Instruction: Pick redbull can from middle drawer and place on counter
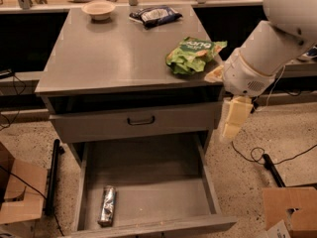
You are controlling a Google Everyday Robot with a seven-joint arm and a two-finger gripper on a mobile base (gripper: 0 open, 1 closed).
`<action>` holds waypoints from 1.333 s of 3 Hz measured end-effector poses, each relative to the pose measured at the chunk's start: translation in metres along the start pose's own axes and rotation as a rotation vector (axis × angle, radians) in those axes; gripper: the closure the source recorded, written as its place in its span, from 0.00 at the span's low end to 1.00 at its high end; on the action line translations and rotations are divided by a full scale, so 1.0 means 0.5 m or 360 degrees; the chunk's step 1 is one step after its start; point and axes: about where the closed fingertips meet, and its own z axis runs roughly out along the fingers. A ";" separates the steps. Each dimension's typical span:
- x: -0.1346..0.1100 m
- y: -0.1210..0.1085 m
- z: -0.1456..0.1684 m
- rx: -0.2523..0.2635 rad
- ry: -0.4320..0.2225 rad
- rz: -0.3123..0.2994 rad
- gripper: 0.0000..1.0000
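The redbull can [107,206] lies on its side on the floor of the open middle drawer [163,180], near the front left corner. The counter [119,53] is the grey top of the cabinet above it. My gripper [233,119] hangs pointing down from the white arm [270,48], beside the cabinet's right front corner, level with the upper drawer front. It is well above and to the right of the can and holds nothing that I can see.
A green snack bag [193,53] lies at the counter's right front, a dark blue-and-white bag [155,15] and a bowl [99,9] at the back. The upper drawer front with bar handle [141,120] is shut. Cardboard boxes stand on the floor at left [20,192] and right [292,212]. Cables [257,155] lie on the right.
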 end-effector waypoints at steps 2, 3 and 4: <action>-0.063 0.037 0.168 -0.0213 -0.0007 -0.0306 0.00; -0.113 0.063 0.284 -0.0334 -0.0105 -0.0526 0.00; -0.169 0.080 0.400 -0.0429 -0.0244 -0.0616 0.00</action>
